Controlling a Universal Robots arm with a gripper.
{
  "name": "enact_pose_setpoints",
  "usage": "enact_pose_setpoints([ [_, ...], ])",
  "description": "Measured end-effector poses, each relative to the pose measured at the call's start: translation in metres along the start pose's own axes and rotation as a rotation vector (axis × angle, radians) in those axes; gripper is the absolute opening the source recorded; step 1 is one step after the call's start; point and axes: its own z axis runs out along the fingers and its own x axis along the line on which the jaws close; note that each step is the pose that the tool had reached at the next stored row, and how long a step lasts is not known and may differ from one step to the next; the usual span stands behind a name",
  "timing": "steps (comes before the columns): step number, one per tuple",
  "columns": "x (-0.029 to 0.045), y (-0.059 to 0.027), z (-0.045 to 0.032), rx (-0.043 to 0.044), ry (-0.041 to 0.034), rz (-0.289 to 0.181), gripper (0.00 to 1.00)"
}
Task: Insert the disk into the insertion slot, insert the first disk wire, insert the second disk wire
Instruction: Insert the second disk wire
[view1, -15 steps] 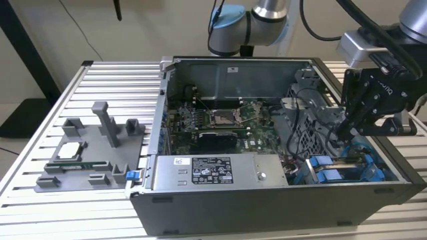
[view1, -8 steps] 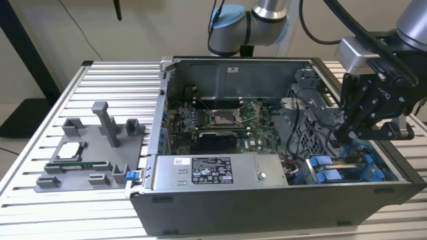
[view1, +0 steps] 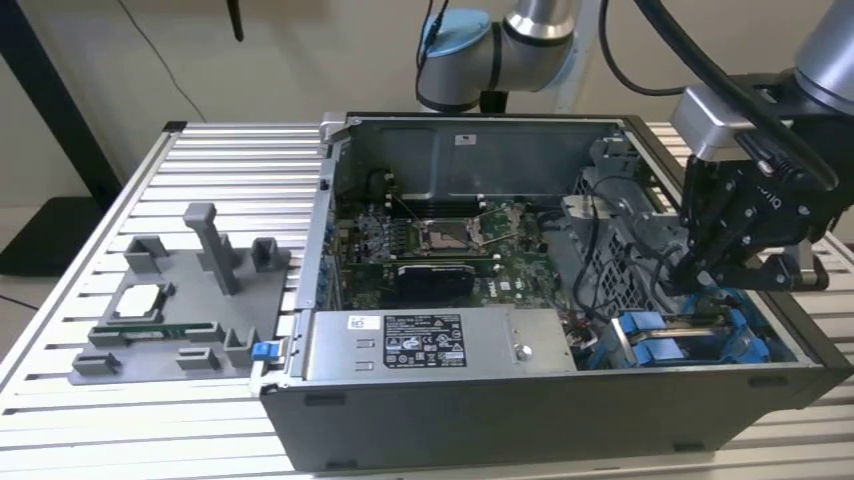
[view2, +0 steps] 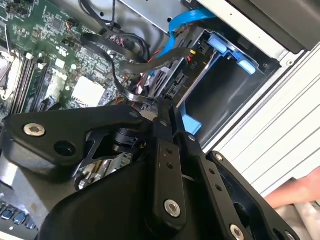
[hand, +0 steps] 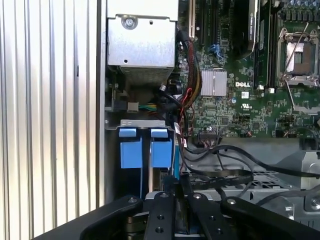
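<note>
Two blue carrier fronts catch my eye, but I'll go across from the exterior view's left. Well off from the claw, a grey fixture tray (view1: 160, 300) lies on the ribbed table. Nearer it stands the open computer case, with the green motherboard (view1: 441, 240) on its floor and the silver power-supply box (view1: 427, 345) along the front wall.

At the case's far end from the tray hangs my gripper (view1: 687, 280), directly over the insertion slot (view1: 747, 345). The disk (view1: 654, 340) already sits down in that slot, just under the fingertips. In the first wrist view I make out its bright blue frame (hand: 132, 152), standing on edge beside a second blue one, under a grey metal bracket. Its silver body and label are hidden from me.

The claw (view2: 165, 106) is clenched: the fingers meet on the end of a black flat wire (view2: 115, 62), which loops away over the board. A blue cable (view2: 182, 25) curves beyond it. A person's hand (view2: 295, 192) rests outside the case.
</note>
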Motion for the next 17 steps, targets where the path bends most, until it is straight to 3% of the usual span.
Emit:
enact_pose_setpoints([
  [4,0.0054,-0.0001,0.0004,-0.0001,-0.0088,0.0,0.0],
  [17,0.006,-0.0089,0.0063,-0.0002,-0.0128,0.0,0.0],
])
